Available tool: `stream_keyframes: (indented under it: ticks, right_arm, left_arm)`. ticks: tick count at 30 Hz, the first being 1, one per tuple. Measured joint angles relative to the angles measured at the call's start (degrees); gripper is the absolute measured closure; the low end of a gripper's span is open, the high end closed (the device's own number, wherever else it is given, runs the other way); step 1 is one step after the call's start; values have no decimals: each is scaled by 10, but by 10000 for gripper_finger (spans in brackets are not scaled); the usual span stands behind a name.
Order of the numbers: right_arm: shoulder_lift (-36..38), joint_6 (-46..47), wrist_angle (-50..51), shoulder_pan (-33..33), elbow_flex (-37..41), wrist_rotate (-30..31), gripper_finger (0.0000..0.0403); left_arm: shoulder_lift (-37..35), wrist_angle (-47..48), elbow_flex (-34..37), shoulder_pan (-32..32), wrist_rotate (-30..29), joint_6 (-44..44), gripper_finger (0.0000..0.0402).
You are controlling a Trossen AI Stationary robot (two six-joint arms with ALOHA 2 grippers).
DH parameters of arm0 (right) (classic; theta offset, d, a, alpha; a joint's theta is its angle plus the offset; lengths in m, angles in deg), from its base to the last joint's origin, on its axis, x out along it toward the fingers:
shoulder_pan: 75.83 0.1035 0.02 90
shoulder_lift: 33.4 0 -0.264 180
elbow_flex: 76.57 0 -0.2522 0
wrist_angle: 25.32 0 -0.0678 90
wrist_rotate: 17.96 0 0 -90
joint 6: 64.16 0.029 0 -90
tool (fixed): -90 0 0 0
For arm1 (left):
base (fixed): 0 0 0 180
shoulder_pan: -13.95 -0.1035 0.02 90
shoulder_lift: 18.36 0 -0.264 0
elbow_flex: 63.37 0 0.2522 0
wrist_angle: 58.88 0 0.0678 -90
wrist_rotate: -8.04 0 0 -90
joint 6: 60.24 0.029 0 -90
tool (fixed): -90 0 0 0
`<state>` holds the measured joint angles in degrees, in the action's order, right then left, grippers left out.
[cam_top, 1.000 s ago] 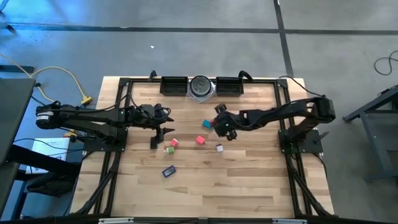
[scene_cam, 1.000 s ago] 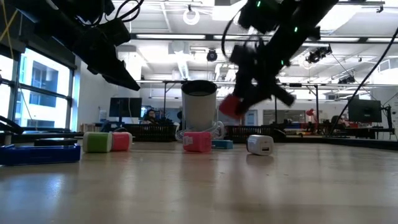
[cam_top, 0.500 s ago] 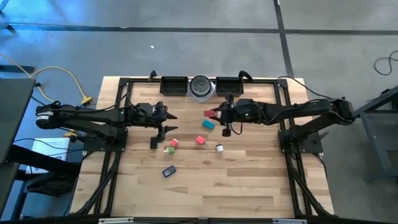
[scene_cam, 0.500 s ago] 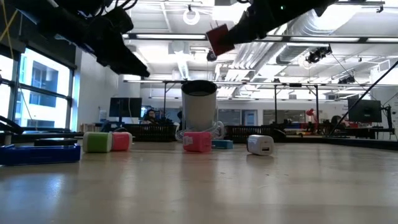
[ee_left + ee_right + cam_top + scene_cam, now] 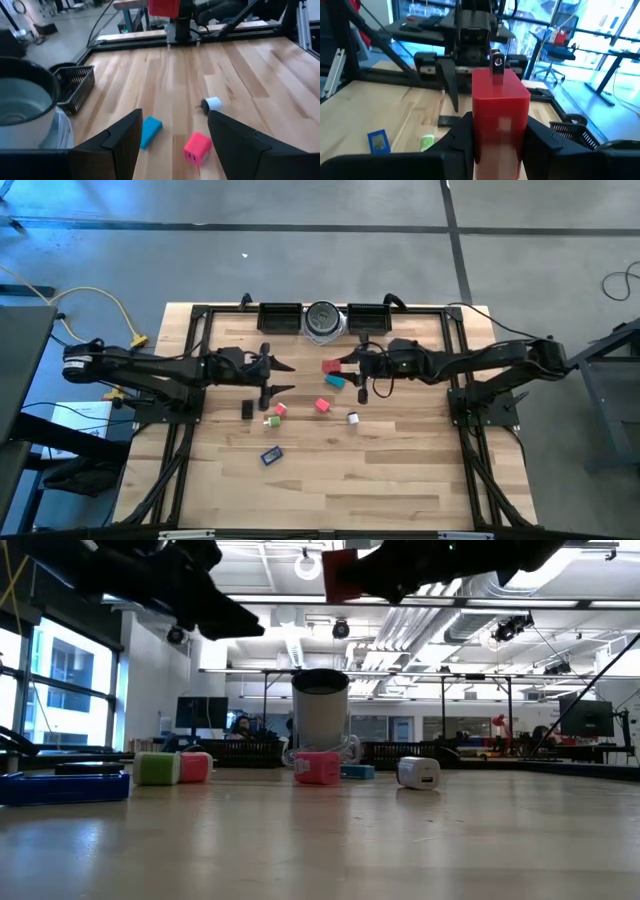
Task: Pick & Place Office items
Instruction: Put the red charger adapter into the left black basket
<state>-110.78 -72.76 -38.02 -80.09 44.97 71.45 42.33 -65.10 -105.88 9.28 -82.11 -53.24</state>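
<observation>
right gripper (image 5: pixel 343 364) clamped on red block (image 5: pixel 330 366), held above the table (image 5: pixel 400 470). left gripper (image 5: pixel 282 377) empty, fingers apart, near the black bar (image 5: pixel 247 410).

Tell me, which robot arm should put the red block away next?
The right one. Its right gripper already holds the red block up in the air, near the silver-grey cup. The left gripper is open, holds nothing, and hovers over the table.

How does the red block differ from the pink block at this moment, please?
The red block is clamped in the right tool, raised above the table; the pink block lies free on the wood. The red block looks taller and darker; the pink block is squatter. Both are small plug-like blocks.
</observation>
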Motion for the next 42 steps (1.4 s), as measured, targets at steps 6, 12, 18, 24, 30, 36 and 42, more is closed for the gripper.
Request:
stream_keyframes:
  ticks: [6,12,18,24,30,36,42]
  right_arm:
    - [-6,1,-35,1,11,-12,300]
    - [-41,11,-65,5,12,-27,300]
    - [-74,20,-102,5,13,-46,300]
    - [-96,30,-141,1,13,-59,300]
    - [-111,31,-172,1,12,-70,300]
    - [-112,33,-184,1,12,-71,300]
    - [-112,34,-190,1,12,-71,300]
  left_arm:
    - [72,-120,0,-4,0,12,184]
    - [92,-187,0,-11,1,7,184]
    - [92,-207,0,-12,1,4,184]
    - [92,-225,0,-12,18,-6,184]
    - [92,-249,0,-12,37,-13,184]
    - [92,-266,0,-12,60,-32,184]
    - [92,-281,0,-12,67,-39,184]
